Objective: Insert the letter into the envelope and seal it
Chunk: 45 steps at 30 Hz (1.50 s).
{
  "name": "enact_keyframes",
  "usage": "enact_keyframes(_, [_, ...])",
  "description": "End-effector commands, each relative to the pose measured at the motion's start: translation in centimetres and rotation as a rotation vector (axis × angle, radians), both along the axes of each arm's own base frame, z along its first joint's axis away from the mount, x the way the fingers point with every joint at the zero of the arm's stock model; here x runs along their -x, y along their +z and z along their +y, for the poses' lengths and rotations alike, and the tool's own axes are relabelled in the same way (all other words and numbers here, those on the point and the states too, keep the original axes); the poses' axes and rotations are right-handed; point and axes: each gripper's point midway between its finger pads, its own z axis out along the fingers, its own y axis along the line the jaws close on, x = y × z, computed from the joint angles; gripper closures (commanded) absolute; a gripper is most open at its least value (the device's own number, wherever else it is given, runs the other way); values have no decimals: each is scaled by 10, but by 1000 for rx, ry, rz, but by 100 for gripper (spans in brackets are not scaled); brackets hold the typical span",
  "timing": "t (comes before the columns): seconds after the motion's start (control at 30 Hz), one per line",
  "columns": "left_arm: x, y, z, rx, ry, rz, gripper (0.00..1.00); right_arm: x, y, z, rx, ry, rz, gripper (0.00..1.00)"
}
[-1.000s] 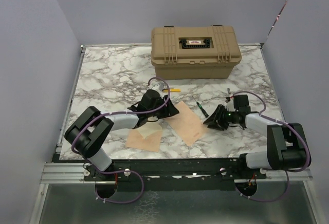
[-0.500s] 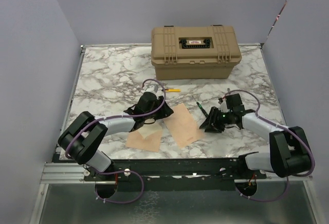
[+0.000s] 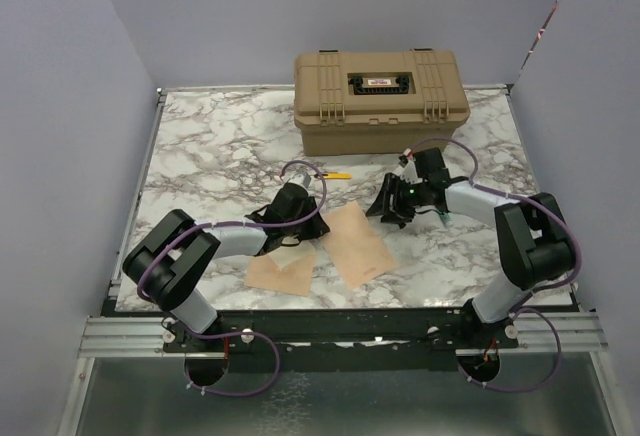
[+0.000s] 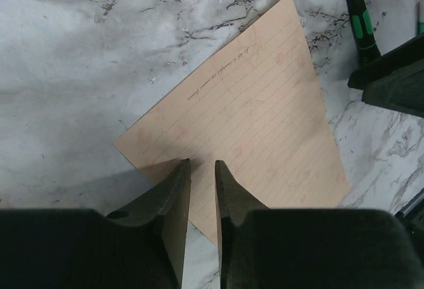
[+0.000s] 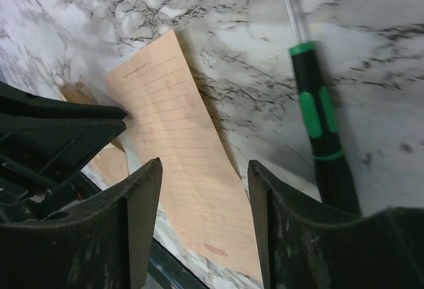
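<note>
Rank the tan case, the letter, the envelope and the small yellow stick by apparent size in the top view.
1. tan case
2. letter
3. envelope, though the left arm hides part of it, so its place below the letter is unsure
4. yellow stick, clearly smallest

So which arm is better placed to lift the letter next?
Left, probably. The left gripper has its nearly closed jaws astride the edge of the letter. The right gripper hangs open over the opposite side, beside the screwdriver, gripping nothing.
</note>
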Motion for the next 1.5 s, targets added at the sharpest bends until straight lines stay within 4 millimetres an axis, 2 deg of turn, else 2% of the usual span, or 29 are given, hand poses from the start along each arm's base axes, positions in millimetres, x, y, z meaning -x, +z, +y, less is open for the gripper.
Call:
enact_keyframes(0.0, [11,-17,11,-81,-29,38,78,-15,-3,21,-5,53,-68,41])
enact_keyframes(0.13, [15,-24,19,-128,-37,46,80,-27,-10,26,4,32,-109,40])
enact_keyframes(0.3, [17,-31,22,-155,-57,53,82,-32,-22,35,-12,66,-131,38])
enact_keyframes(0.43, [17,-32,22,-165,-66,50,83,-18,-26,55,-122,172,-86,38])
enact_keyframes(0.57, [15,-30,21,-164,-61,45,83,2,-22,69,-209,272,-63,39])
enact_keyframes(0.77, [12,-26,22,-160,-40,37,84,25,-15,70,-276,371,-72,43])
enact_keyframes(0.93, [12,-25,25,-167,-28,36,85,34,-15,70,-305,383,-47,45])
enact_keyframes(1.03, [13,-23,24,-160,-27,36,85,31,-14,72,-317,358,-68,54])
enact_keyframes(1.1, [12,-20,23,-153,-33,32,85,26,-12,73,-325,336,-93,68])
enact_keyframes(1.13, [12,-16,22,-148,-35,25,84,24,-9,74,-333,327,-115,80])
enact_keyframes(1.2, [9,-5,20,-137,-33,10,79,18,-4,74,-333,298,-161,98])
enact_keyframes(1.3, [2,23,16,-107,-30,-32,59,7,13,73,-323,265,-243,99])
enact_keyframes(1.4, [-8,61,14,-62,-15,-103,22,-3,39,70,-306,228,-333,99])
enact_keyframes(1.47, [-11,86,14,-33,-7,-137,8,-8,60,66,-289,192,-392,99])
